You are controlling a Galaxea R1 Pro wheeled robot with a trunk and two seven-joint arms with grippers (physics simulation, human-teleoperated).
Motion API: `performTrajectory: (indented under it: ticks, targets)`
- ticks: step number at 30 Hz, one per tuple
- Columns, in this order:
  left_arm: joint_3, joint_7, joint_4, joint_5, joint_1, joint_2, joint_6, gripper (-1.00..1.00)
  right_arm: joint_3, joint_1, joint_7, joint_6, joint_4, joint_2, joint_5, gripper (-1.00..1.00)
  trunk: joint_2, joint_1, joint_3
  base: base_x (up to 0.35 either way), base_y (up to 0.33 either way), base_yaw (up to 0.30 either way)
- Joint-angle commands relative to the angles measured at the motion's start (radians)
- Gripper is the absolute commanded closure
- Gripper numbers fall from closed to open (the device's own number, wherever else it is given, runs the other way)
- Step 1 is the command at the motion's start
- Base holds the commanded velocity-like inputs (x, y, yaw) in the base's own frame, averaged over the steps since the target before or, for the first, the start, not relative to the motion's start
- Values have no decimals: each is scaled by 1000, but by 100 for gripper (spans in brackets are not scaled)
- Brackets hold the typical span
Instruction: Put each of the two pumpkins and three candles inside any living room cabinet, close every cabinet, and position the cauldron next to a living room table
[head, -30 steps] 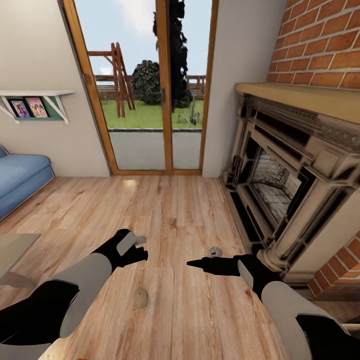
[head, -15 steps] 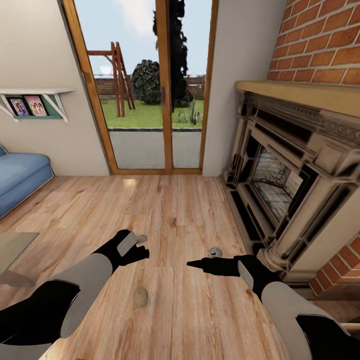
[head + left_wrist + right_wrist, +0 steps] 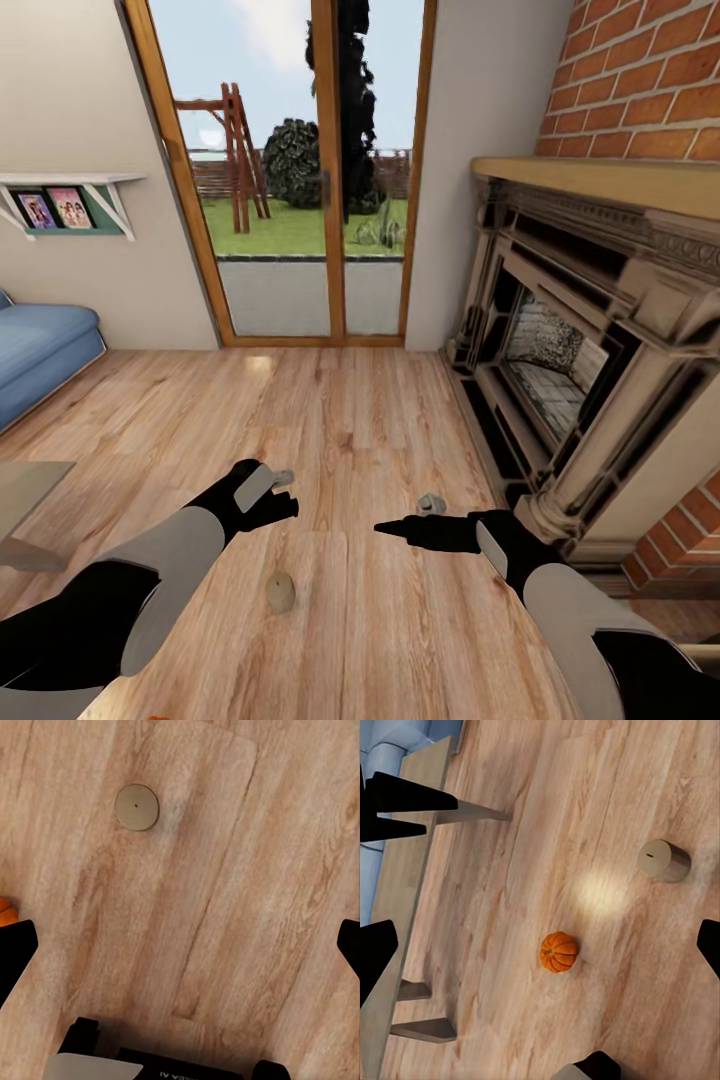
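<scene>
**Candle and pumpkin lay loose on the floor, both grippers empty**

A tan candle [image 3: 281, 592] stood on the plank floor [image 3: 350, 420] at about six o'clock in the head view, between the two forearms and near the robot. The left wrist view looked straight down on its flat round top [image 3: 136, 807], with a small dark dot at the centre. The right wrist view showed the candle [image 3: 664, 860] from the side, apart from a pumpkin [image 3: 559, 951] resting on bare boards near the table [image 3: 405, 900].

The left gripper [image 3: 275, 497] hovered over the floor at roughly seven o'clock, the right gripper [image 3: 400, 527] at five. In both wrist views the dark fingertips sat wide apart at the frame edges with nothing between them, so both sets of jaws stood spread and empty.

The candle looked light, stiff and smooth-sided, probably a little slippery; pinching across its round wall near mid-height seemed the safest hold. The ribbed pumpkin would likely be firm and light, best taken across its widest girth rather than by the stem.

A sliver of orange [image 3: 4, 911] at the left wrist view's edge was too cropped to identify. The fireplace [image 3: 580, 350] filled three o'clock, the sofa [image 3: 40, 350] nine.
</scene>
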Motion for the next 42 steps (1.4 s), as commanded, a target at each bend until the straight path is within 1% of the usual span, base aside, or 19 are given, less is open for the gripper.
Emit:
performTrajectory:
  ticks: [1,12,15,18,21,23,26,28,42]
  targets:
    - [0,0,0,0,0,0,0,-100,0,0,0,0,0,0,0,-100,-7,4,-3,0,0,0]
    - [-2,10,4,-4,0,11,3,-100,-2,1,0,0,1,0,0,-100,-84,46,-38,0,0,0]
    - [-3,12,41,-4,0,10,6,-100,-2,2,0,0,1,0,0,-100,-105,58,-47,0,0,0]
    - [-4,20,54,-5,0,11,9,-100,-2,2,0,0,1,0,0,-100,-126,69,-56,0,0,0]
    - [-5,54,57,-5,0,11,10,-100,-2,2,0,0,1,-1,0,-100,-147,81,-66,0,0,0]
    - [-5,108,57,-4,0,9,11,-100,-2,2,0,0,1,-1,0,-100,-161,88,-72,0,0,0]
    - [-5,153,57,-3,0,3,11,-100,-2,2,0,0,1,-1,0,-100,-182,100,-82,0,0,0]
    - [-5,169,57,-3,0,0,10,-100,-2,2,0,0,1,-1,0,-100,-196,107,-88,0,0,0]
    - [-3,171,57,-2,0,-1,2,-100,-2,3,0,0,1,-1,-2,-100,-294,161,-132,0,0,0]
